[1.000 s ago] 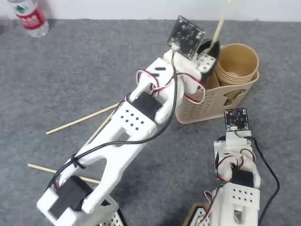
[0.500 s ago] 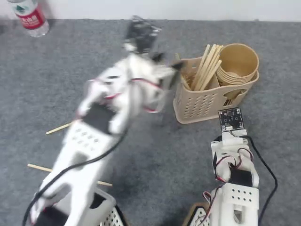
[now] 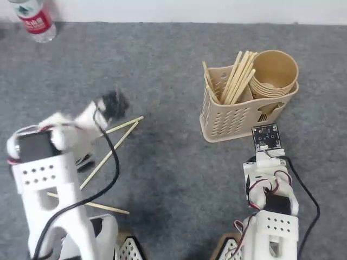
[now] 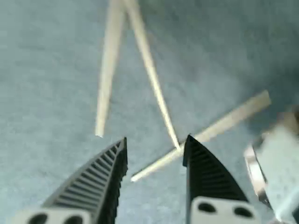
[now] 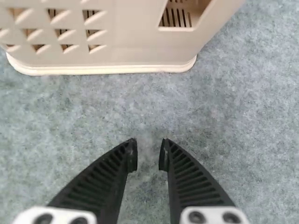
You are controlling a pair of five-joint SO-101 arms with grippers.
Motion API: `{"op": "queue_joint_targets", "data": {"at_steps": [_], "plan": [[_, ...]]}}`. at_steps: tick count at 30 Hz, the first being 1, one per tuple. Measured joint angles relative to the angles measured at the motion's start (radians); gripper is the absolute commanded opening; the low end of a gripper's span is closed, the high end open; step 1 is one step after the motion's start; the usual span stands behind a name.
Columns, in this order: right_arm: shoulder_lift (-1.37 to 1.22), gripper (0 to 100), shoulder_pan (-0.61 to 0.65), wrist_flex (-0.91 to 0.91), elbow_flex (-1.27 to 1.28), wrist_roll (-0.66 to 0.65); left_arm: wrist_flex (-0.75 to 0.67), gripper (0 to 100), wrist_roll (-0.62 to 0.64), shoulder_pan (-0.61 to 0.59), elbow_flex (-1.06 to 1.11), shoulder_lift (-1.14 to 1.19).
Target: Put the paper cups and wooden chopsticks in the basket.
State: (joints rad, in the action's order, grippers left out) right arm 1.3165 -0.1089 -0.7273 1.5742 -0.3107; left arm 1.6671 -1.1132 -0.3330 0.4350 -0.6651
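So, paper cups (image 3: 275, 73) and a bundle of chopsticks (image 3: 238, 78) are in the basket (image 3: 238, 122), three loose chopsticks (image 3: 111, 151) lie on the carpet (image 3: 173, 65) under the spread, empty left gripper (image 4: 154, 151), and the right gripper (image 5: 147, 154) sits barely parted.

1. We see a grey, carpet-like bench (image 3: 162, 65) carrying everything.
2. Just ahead of the right tool (image 5: 147, 144), the basket (image 5: 93, 42) stands with its foot flat on the bench.
3. Three loose wooden chopsticks (image 4: 149, 79) lie on the bench by the left tool (image 4: 156, 139). One lies crosswise just ahead of its tips. Two run away from it and draw together at their far ends.
4. Well beyond the left tool, a plastic bottle (image 3: 33, 19) rests at the bench's far edge.
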Motion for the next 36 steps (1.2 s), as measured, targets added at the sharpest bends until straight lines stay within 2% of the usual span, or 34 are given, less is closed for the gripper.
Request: {"op": "queue_joint_targets", "data": {"at_steps": [2, 6, 12, 16, 21, 31, 36], "plan": [[0.000, 9.7, 0.002, 0.000, 0.000, 0.000, 0.008, 18, -0.157, -0.060, 0.051, 0.018], [0.000, 9.7, 0.002, 0.000, 0.000, 0.000, -0.069, 18, -0.310, -0.173, 0.178, 0.074], [0.000, 9.7, 0.002, 0.000, 0.000, 0.000, -0.161, 18, -0.672, -0.381, 0.344, 0.121], [0.000, 9.7, 0.002, 0.000, 0.000, 0.000, -0.224, 18, -0.824, -0.465, 0.414, 0.127], [0.000, 9.7, 0.002, 0.000, 0.000, 0.000, -0.365, 18, -0.914, -0.519, 0.532, 0.127], [0.000, 9.7, 0.002, 0.000, 0.000, 0.000, -0.684, 18, -0.931, -0.531, 0.729, 0.127], [0.000, 9.7, 0.002, 0.000, 0.000, 0.000, -0.789, 18, -0.965, -0.528, 0.793, 0.126]]}}
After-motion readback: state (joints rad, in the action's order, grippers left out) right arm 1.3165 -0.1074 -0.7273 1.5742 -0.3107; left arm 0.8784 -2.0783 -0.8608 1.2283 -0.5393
